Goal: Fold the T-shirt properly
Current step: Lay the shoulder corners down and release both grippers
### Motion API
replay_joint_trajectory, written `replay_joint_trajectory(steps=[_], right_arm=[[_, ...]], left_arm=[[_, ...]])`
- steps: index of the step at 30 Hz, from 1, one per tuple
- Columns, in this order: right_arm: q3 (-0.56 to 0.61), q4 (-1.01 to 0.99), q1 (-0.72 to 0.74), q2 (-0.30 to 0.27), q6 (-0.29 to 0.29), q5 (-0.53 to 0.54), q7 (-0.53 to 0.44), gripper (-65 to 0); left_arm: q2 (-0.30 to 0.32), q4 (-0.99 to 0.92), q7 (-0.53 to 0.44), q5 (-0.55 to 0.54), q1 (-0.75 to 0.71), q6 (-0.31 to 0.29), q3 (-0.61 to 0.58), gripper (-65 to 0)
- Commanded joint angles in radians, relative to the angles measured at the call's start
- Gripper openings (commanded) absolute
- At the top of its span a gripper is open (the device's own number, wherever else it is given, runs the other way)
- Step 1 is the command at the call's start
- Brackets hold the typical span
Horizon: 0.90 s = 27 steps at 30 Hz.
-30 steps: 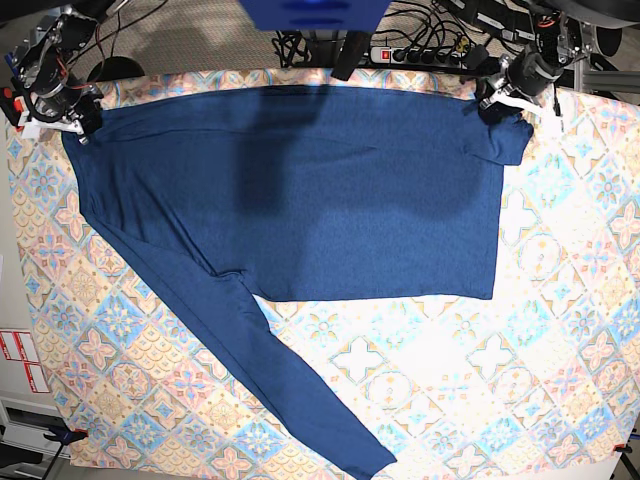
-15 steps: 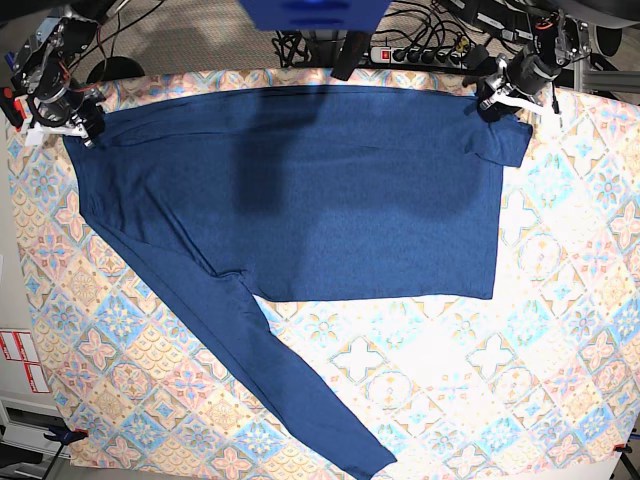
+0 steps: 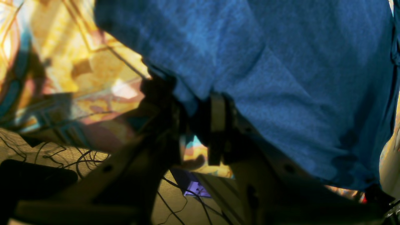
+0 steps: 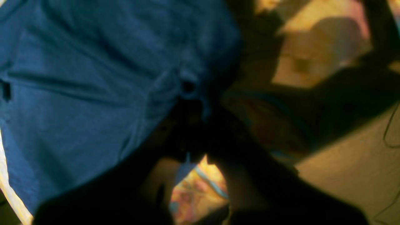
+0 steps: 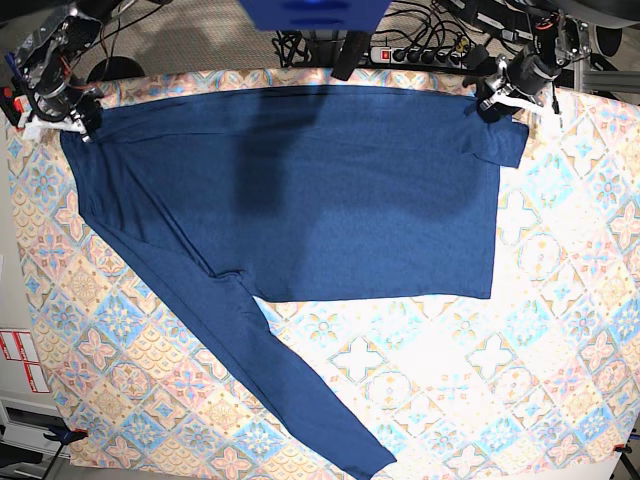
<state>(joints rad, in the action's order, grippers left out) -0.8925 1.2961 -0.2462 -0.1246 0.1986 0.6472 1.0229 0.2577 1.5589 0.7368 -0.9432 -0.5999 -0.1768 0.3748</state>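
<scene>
The right tool (image 5: 78, 122) is clenched on a far corner of the shirt (image 5: 300, 200); the left tool (image 3: 195, 125) has parted slightly at the other far corner, cloth between its fingers. Dark blue and plain, the shirt lies flat across the patterned counter (image 5: 500, 380), one long sleeve trailing toward the near edge.

The T-shirt (image 5: 300, 190), dark navy and long-sleeved, lies spread flat on a table (image 5: 560, 330) covered with a colourful tile-patterned cloth, its body filling the upper half and one long sleeve running diagonally down to the bottom edge. The right gripper (image 5: 82, 122) sits at the shirt's upper left corner and the left gripper (image 5: 492, 108) at its upper right corner, where the fabric bunches slightly. A power strip (image 5: 415, 55) and cables lie beyond the table's far edge
</scene>
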Motion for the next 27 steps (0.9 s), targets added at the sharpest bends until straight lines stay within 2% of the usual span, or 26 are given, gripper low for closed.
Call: replay_joint_trajectory(steps=[1, 4, 8, 13, 18, 27], right_arm=[[-0.009, 0.006, -0.006, -0.017, -0.024, -0.050, -0.002, -64.4], [-0.006, 0.003, -0.005, -0.017, -0.024, -0.050, 0.001, -63.3], [-0.006, 0.003, -0.005, -0.017, -0.024, -0.050, 0.049, -54.2], [-0.006, 0.007, -0.009, -0.017, -0.024, -0.051, 0.058, -45.1], [-0.006, 0.007, -0.011, -0.017, -0.024, -0.051, 0.058, -42.4], [-0.014, 0.009, -0.031, -0.017, -0.024, -0.050, 0.056, -42.1]], left_arm=[[0.010, 0.012, -0.013, -0.006, -0.007, -0.002, 0.006, -53.0], [0.009, 0.012, -0.012, -0.006, -0.004, -0.002, 0.006, -53.0], [0.009, 0.012, -0.012, -0.006, -0.002, -0.002, 0.005, -53.0], [0.009, 0.012, -0.012, -0.006, -0.004, -0.002, 0.003, -53.0], [0.009, 0.013, -0.012, -0.007, -0.009, -0.002, -0.015, -53.0], [0.015, 0.015, -0.010, -0.007, -0.042, 0.000, -0.007, -53.0]])
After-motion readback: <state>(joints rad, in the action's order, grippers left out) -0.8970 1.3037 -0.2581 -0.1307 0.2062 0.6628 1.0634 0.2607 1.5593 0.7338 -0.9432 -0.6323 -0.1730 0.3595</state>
